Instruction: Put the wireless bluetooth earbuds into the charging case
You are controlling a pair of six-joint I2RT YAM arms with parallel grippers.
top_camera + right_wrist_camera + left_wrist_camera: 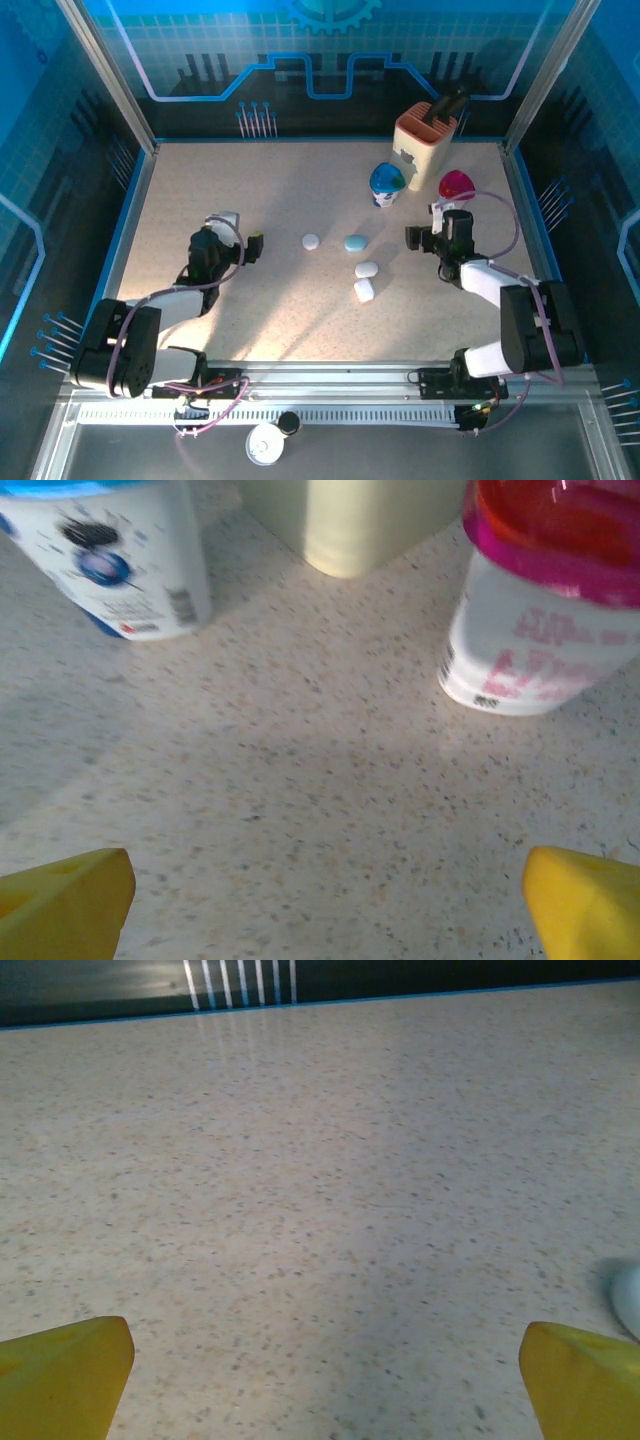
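Four pebble-shaped cases (367, 269) lie in a loose cluster in the middle of the counter (250, 180), between the two arms, three white and one pale blue; from above they are too small to tell seams or lids. The left pincer (242, 233) is just left of the cluster with its jaws spread; in its wrist view the left pincer (325, 1360) shows two yellow fingertips (60, 1375) at the bottom corners, cut off by the frame, over bare speckled counter. A pale rounded shape (630, 1300) is sliced by the right edge, and what it is cannot be told. The right pincer (425, 223) is also spread wide, holding nothing, near a blue-lidded cup (386, 185) and a pink-lidded cup (455, 187). Its wrist view is blurred; the blue-lidded cup (110, 560) carries a dark blue emblem and a barcode, and the pink-lidded cup (545, 610) has pink lettering, none of it readable. A beige holder (425, 140) stands behind them with a dark object (445, 108) sticking out of its top; only its base (370, 520) is visible from the wrist.
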